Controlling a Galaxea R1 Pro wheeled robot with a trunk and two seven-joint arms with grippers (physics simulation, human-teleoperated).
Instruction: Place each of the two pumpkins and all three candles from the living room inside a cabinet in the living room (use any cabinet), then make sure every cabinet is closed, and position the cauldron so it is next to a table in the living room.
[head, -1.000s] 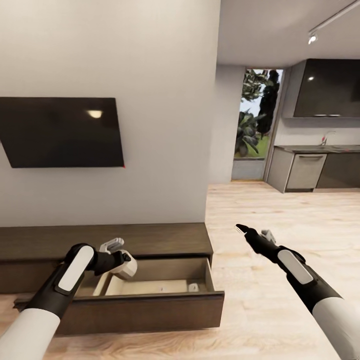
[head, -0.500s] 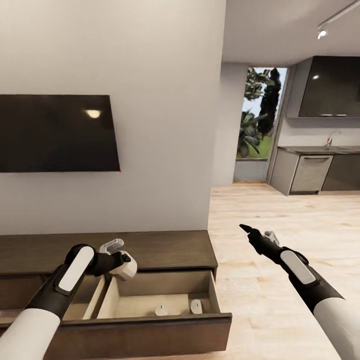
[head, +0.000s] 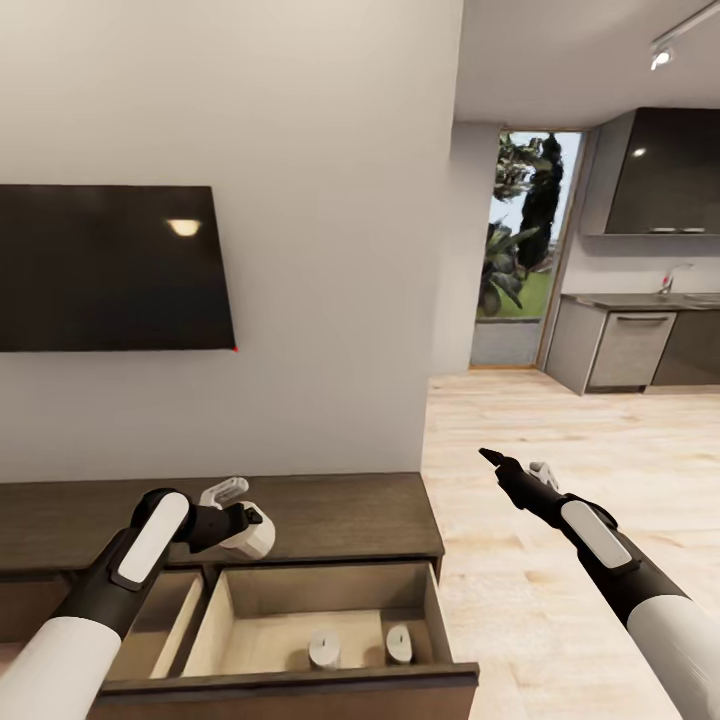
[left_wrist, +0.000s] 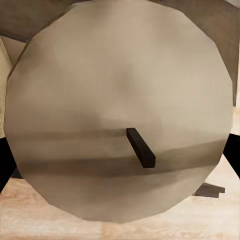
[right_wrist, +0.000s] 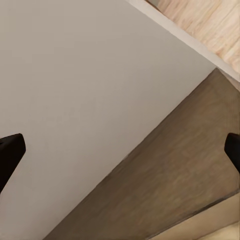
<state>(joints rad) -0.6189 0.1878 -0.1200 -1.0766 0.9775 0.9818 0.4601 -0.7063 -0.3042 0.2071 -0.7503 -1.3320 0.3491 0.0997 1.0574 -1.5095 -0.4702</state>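
My left gripper (head: 252, 528) is shut on a pale beige candle (head: 256, 541), held over the back left corner of an open drawer. In the left wrist view that candle (left_wrist: 115, 100) with its dark wick sits right before the lens. The drawer belongs to the long dark brown cabinet (head: 340, 512) under the wall. Two more candles (head: 323, 648) (head: 398, 643) stand upright on the drawer's light wood floor. My right gripper (head: 488, 458) hangs open over the floor to the cabinet's right, holding nothing. The pumpkins, cauldron and table are out of view.
A second drawer (head: 150, 622) stands open to the left of the first. A dark TV (head: 110, 268) hangs on the grey wall above the cabinet. Light wood floor (head: 560, 440) runs right toward grey kitchen units (head: 625, 350) and a window.
The whole view has drawn nearer to the cabinet and shifted, so the open drawer's inside and its two candles show more fully. Both arms keep their poses.
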